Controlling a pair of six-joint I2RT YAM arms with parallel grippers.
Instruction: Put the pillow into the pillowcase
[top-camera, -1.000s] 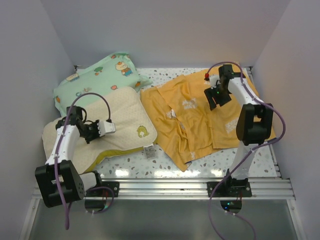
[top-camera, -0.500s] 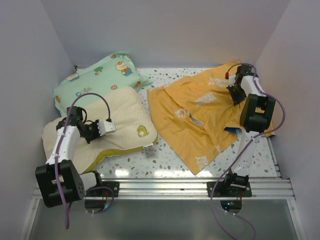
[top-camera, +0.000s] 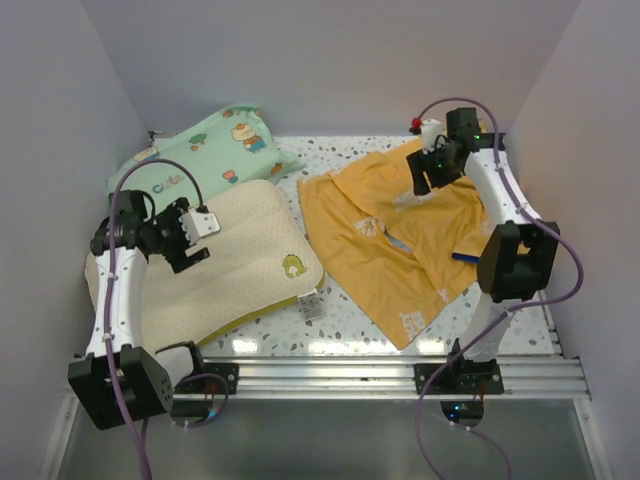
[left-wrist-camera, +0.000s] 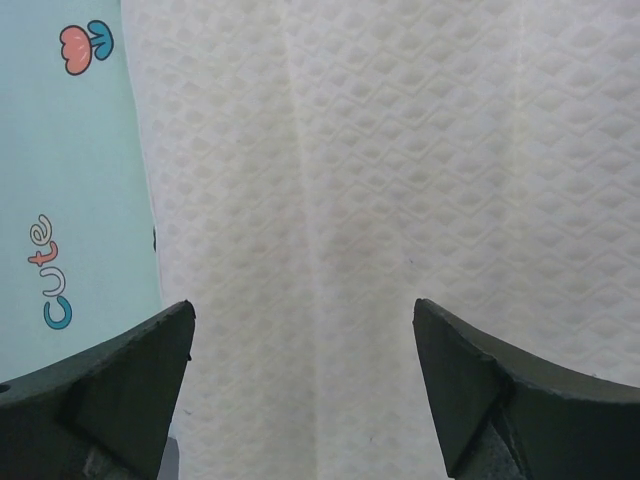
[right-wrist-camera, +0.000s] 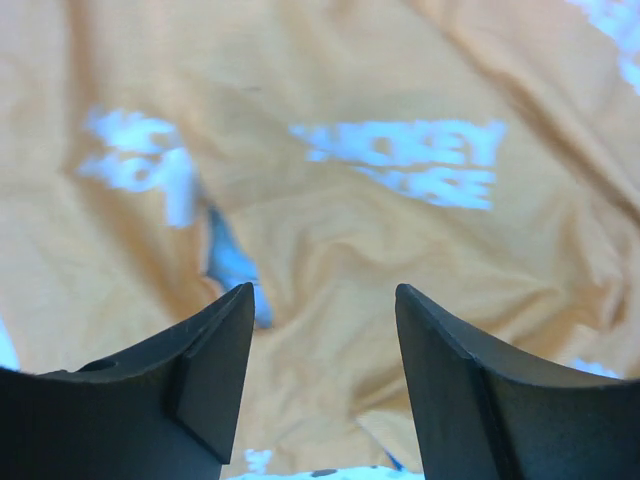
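Note:
The cream pillow (top-camera: 245, 265) lies flat on the left of the table, its green corner mark toward the middle. My left gripper (top-camera: 192, 238) hovers over its far left part, open, with only the textured cover (left-wrist-camera: 400, 150) between the fingers (left-wrist-camera: 303, 305). The orange pillowcase (top-camera: 390, 235) lies crumpled on the right, with white lettering (right-wrist-camera: 410, 150) up and slivers of blue lining (right-wrist-camera: 232, 268) showing. My right gripper (top-camera: 430, 172) hangs above its far edge, open (right-wrist-camera: 322, 290) and holding nothing.
A mint-green cartoon-print pillow (top-camera: 200, 150) lies at the back left, partly under the cream one, and shows at the left edge (left-wrist-camera: 70, 180) of the left wrist view. Walls close in on three sides. A metal rail (top-camera: 330, 375) runs along the near edge.
My left gripper has opened and lifted off the pillow, which has settled flatter. My right gripper has let go of the pillowcase and moved left from the far right corner.

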